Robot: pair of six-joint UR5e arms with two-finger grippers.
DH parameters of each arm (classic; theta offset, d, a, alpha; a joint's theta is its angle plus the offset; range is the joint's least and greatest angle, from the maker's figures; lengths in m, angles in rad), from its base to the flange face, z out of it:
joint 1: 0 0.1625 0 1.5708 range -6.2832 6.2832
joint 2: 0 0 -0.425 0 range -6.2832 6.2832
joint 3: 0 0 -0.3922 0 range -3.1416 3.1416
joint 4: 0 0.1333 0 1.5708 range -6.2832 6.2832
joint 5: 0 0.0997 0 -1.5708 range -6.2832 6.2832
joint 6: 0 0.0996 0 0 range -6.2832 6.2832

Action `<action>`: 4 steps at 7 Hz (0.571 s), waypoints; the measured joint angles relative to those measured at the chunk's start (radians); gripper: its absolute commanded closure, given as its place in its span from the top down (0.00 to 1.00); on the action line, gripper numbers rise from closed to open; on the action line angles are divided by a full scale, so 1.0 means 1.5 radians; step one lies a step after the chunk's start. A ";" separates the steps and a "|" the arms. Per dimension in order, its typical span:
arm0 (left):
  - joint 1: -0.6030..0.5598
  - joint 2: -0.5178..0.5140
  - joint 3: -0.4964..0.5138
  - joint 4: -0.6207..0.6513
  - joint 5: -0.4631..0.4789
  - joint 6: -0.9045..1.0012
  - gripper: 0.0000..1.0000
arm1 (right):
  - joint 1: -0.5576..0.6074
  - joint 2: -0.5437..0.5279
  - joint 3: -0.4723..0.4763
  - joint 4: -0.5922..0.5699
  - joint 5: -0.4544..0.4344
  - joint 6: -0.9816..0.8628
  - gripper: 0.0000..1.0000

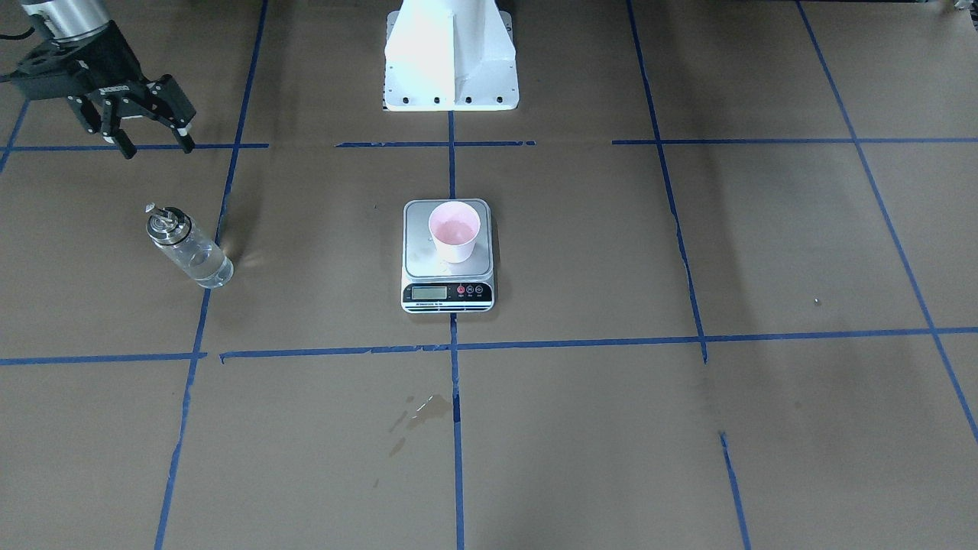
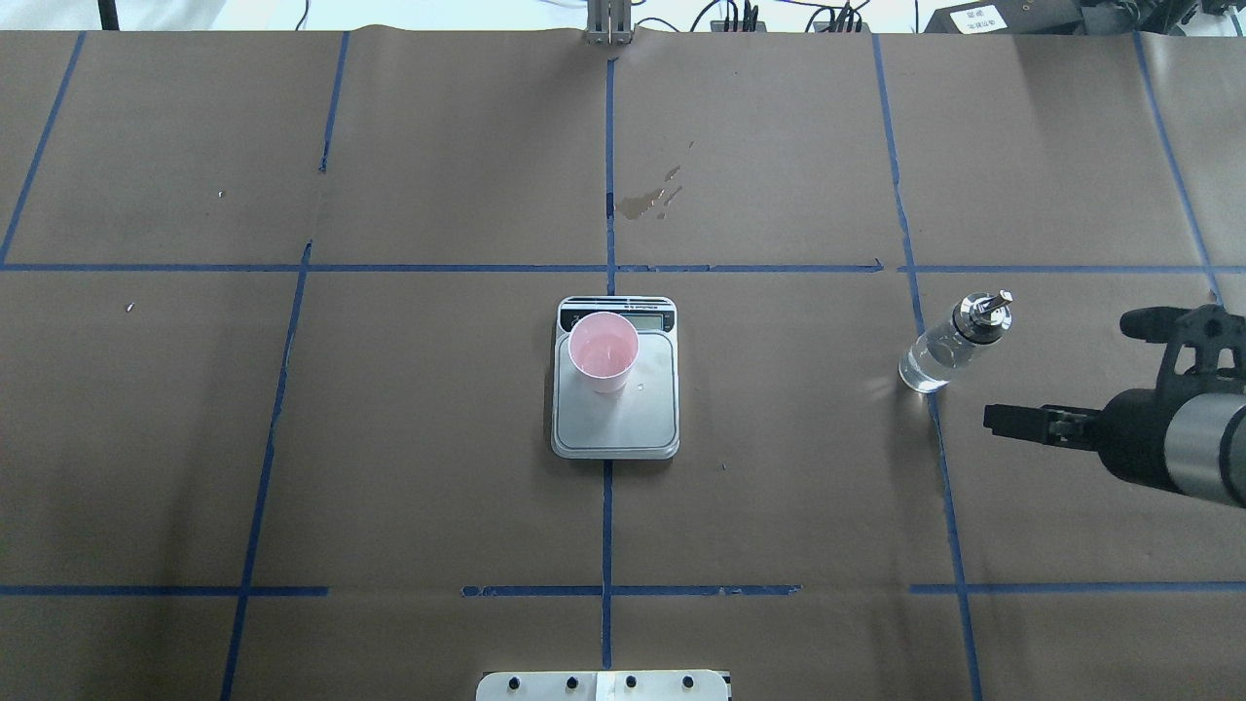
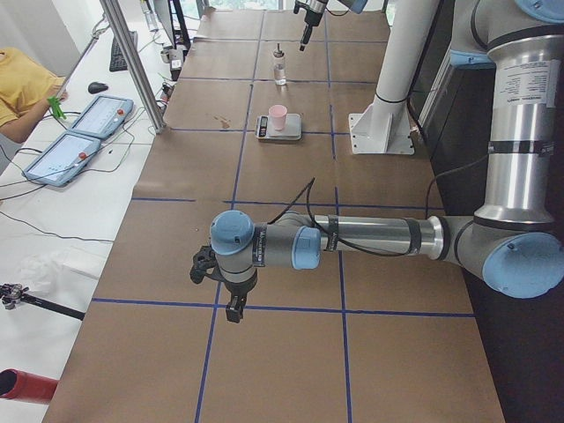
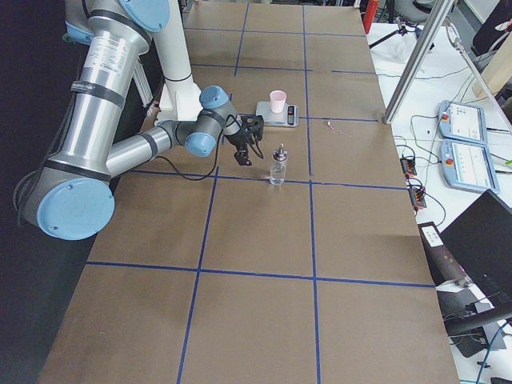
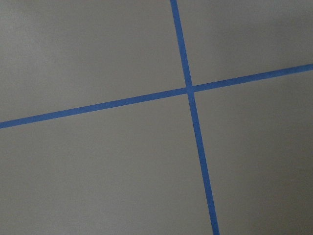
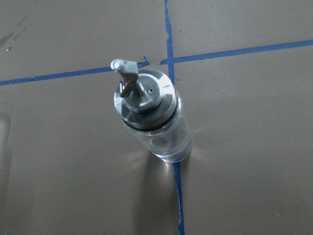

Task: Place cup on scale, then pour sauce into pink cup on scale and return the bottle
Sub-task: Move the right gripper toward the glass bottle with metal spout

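The pink cup (image 1: pixel 454 231) stands upright on the back half of the scale (image 1: pixel 424 263) at the table's centre; it also shows in the overhead view (image 2: pixel 604 350). The clear glass bottle (image 1: pixel 187 248) with its silver spout cap stands upright on a blue tape line, apart from the scale, and holds clear liquid (image 6: pixel 164 142). My right gripper (image 1: pixel 157 145) is open and empty, a short way behind the bottle and not touching it. My left gripper (image 3: pixel 214 289) hovers over bare paper far from the scale; I cannot tell if it is open or shut.
A dark wet stain (image 1: pixel 420 409) marks the paper on the operators' side of the scale. The white robot base (image 1: pixel 451 61) stands behind the scale. Tablets (image 3: pixel 88 115) and a metal post (image 3: pixel 132 62) lie beyond the table's edge on the operators' side.
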 measured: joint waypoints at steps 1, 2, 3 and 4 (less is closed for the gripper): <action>0.000 0.000 -0.001 -0.001 0.000 0.000 1.00 | -0.055 0.012 -0.021 0.003 -0.091 0.023 1.00; 0.000 -0.001 -0.001 -0.002 -0.001 0.001 1.00 | -0.080 0.037 -0.057 0.016 -0.152 0.026 1.00; 0.001 -0.002 -0.001 -0.003 -0.001 0.001 1.00 | -0.089 0.056 -0.102 0.051 -0.189 0.019 1.00; 0.001 -0.003 -0.002 -0.005 -0.001 0.001 1.00 | -0.092 0.068 -0.150 0.100 -0.218 0.005 1.00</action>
